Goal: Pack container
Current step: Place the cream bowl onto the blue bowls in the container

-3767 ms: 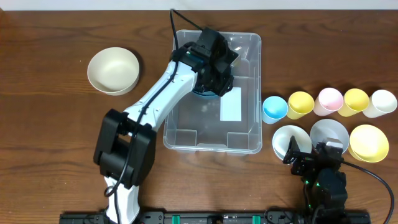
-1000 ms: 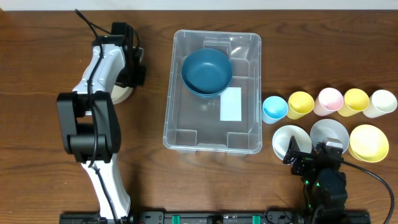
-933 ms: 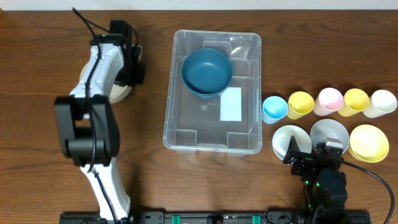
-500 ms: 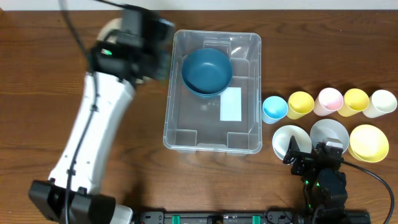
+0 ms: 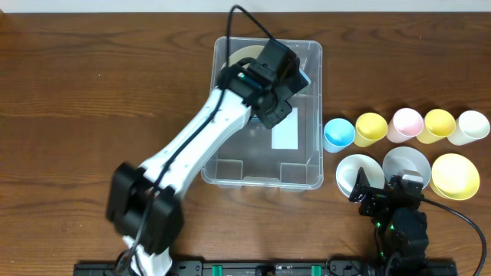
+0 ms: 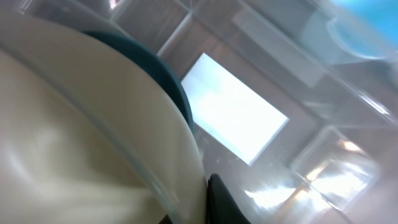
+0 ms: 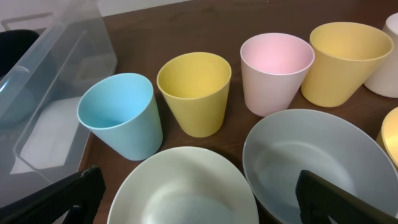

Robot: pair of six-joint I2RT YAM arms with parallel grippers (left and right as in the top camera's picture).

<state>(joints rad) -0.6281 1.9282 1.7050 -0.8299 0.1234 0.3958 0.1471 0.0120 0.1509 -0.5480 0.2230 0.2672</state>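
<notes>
The clear plastic container [image 5: 230, 157] stands mid-table. My left gripper [image 5: 265, 77] reaches into its far end, shut on the rim of a cream bowl [image 5: 242, 57]. In the left wrist view the cream bowl [image 6: 74, 137] fills the left side, and one black finger [image 6: 219, 200] presses against its wall. Just beneath it shows the dark blue bowl's rim [image 6: 169, 84], though whether the two touch is unclear. The arm hides most of the blue bowl from overhead. My right gripper [image 5: 387, 189] rests open at the front right, above a pale bowl [image 7: 186, 186] and a grey bowl [image 7: 311, 155].
A row of cups stands right of the container: light blue [image 5: 338, 134], yellow [image 5: 371, 128], pink [image 5: 406, 124], yellow [image 5: 439, 124] and white [image 5: 471, 126]. A yellow bowl [image 5: 454, 176] sits at the right. A white label [image 6: 233, 118] lies on the container floor.
The left arm has carried the cream bowl from the table's left side over into the container's far end, above the blue bowl. The right arm has not moved.
</notes>
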